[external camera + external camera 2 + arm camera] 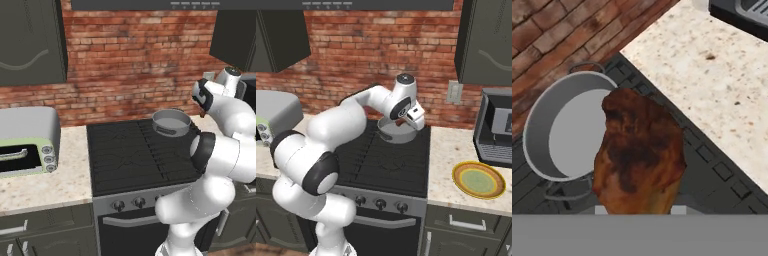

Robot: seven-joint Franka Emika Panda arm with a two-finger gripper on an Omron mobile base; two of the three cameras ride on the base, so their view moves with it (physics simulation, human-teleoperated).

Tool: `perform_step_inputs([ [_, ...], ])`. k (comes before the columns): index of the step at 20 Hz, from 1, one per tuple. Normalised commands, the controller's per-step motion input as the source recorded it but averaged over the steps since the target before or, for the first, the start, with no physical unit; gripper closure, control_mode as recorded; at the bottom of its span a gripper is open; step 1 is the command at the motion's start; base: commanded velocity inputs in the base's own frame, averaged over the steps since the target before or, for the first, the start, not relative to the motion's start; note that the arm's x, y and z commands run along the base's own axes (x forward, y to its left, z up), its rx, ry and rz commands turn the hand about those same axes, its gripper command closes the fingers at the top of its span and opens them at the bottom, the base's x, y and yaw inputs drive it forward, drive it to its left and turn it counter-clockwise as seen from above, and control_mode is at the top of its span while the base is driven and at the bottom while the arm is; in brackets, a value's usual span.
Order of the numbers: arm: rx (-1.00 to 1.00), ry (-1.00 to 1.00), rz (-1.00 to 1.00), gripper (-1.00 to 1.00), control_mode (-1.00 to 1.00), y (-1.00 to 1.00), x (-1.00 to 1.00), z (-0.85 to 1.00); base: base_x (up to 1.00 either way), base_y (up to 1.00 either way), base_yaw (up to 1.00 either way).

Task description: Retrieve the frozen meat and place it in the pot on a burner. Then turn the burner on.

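Jaws clenched on the frozen meat (639, 155), a brownish-tan lump with dark charred-looking patches; in the hand view it hangs right in front of the lens, rising from between the finger tips, which it hides. The two-finger gripper (417, 120) shows in the right base view only as a mostly white block with a dark band at the end of the white arm; its tips cannot be made out there.

Landmark: the pot (562, 125), round, shallow, grey metal, straight sides, paler inside.
- Meat is held above the pot's near rim, overlapping its right edge in the hand view. Not in the pot; whether it is centred over the opening cannot be told.
- Pot sits on the burner (172, 137), a black cast-iron grate section at the back right of the dark gas cooktop, close under the red brick wall (135, 65).
- In the right base view the wrist covers only the back right part of the pot (398, 134).
- In front of the pot, along the stove face, a row of round grey knobs (139, 202).
- Right of the pot, a speckled beige counter (712, 75); on it a round yellow-green plate (478, 180), well apart from the pot.
- Far left of the pot, a pale green toaster oven (27, 145) on the other counter.
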Motion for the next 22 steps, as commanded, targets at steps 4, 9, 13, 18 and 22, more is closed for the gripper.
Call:
perform_step_inputs([
  [4, -0.07, 0.15, 0.16, 1.00, -1.00, 0.54, 0.56, 0.00, 0.00, 0.00, 0.00],
  [9, -0.10, 0.20, 0.20, 1.00, -1.00, 0.31, 0.70, -0.02, 0.00, 0.00, 0.00],
  [13, -0.09, 0.15, 0.14, 1.00, -1.00, 0.18, 0.69, -0.08, 0.00, 0.00, 0.00],
  [18, -0.01, 0.06, 0.05, 1.00, -1.00, 0.14, 0.36, -0.14, 0.00, 0.00, 0.00],
  [22, 0.00, 0.15, 0.03, 1.00, -1.00, 0.04, 0.10, -0.29, 0.00, 0.00, 0.00],
])
